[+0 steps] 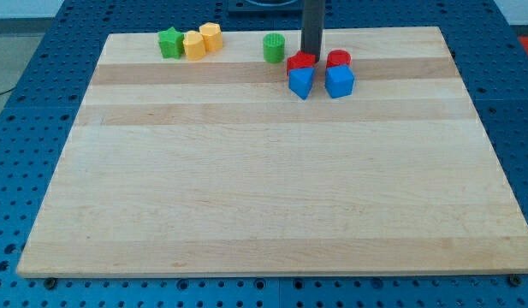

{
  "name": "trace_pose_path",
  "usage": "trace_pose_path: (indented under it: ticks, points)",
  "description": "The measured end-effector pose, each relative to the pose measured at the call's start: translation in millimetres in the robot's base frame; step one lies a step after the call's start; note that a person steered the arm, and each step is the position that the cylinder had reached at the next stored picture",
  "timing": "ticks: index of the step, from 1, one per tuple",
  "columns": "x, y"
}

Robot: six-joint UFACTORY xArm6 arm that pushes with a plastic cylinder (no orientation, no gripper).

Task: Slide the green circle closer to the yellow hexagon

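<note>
The green circle (274, 47) stands near the board's top edge, a little left of centre. The yellow hexagon (211, 36) sits further to the view's left, touching a second yellow block (194, 45). A green star (170, 43) lies just left of those. My rod comes down from the view's top, and my tip (311, 54) rests on the board just right of the green circle, a small gap away, right behind a red block (301, 62).
A second red block (338, 60) sits right of my tip. Two blue blocks (301, 82) (339, 82) lie just below the red ones. The wooden board (272, 188) lies on a blue perforated table.
</note>
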State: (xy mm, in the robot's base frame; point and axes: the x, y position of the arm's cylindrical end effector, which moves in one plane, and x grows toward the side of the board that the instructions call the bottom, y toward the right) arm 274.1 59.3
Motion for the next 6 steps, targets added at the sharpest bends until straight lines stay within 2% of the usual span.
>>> trace_pose_path:
  ticks: [2,3,6]
  points:
    - [3,-6]
    - [-13,-11]
    - [-32,-93]
